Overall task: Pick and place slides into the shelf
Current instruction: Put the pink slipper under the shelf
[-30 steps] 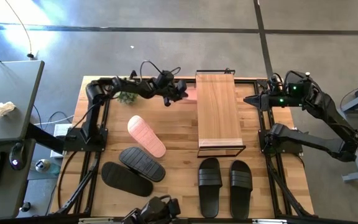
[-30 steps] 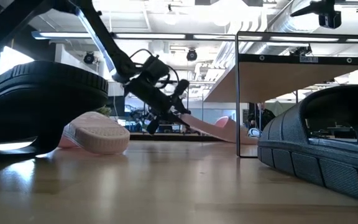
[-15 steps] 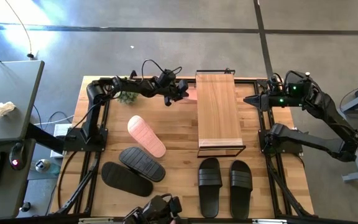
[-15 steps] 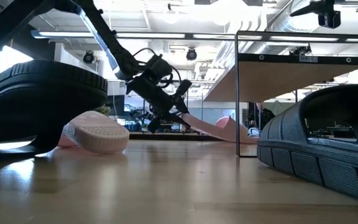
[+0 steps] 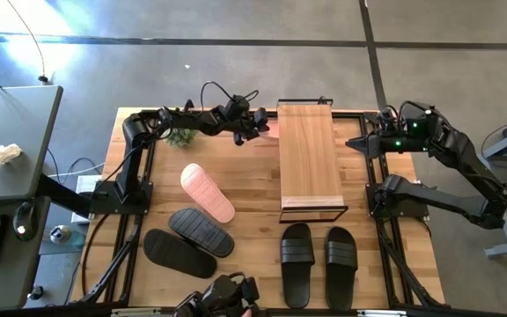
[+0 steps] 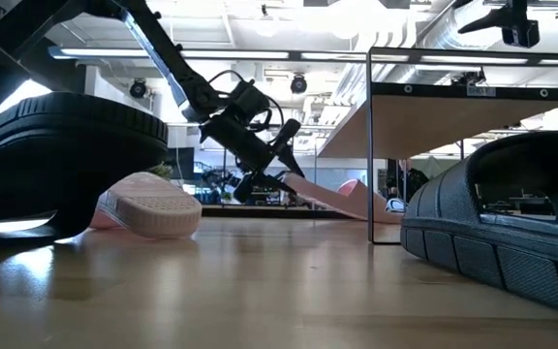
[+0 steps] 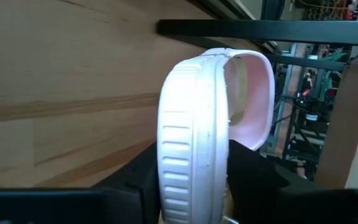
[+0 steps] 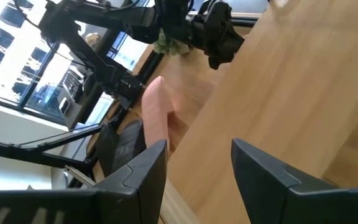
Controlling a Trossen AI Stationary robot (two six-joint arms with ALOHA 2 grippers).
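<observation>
Pink slide (image 7: pixel 194 130): between the left claw's parted fingers, tilted, toe already under the shelf (image 5: pixel 308 158) at the table's (image 5: pixel 253 189) far end.
Left claw: opened around the slide's heel.
Doing it well: I'd push low and level, clear of the wire frame, then let go.
Right claw (image 8: pixel 194 168): parted, empty, waiting beside the shelf.
Others: second pink slide (image 5: pixel 207 193) and four black slides (image 5: pixel 317 261) lie nearer, not obstructing.

shelf (image 5: pixel 307 158) top: bare | table (image 5: pixel 253 189) centre: open | front edge: black slides (image 5: pixel 317 261) block
</observation>
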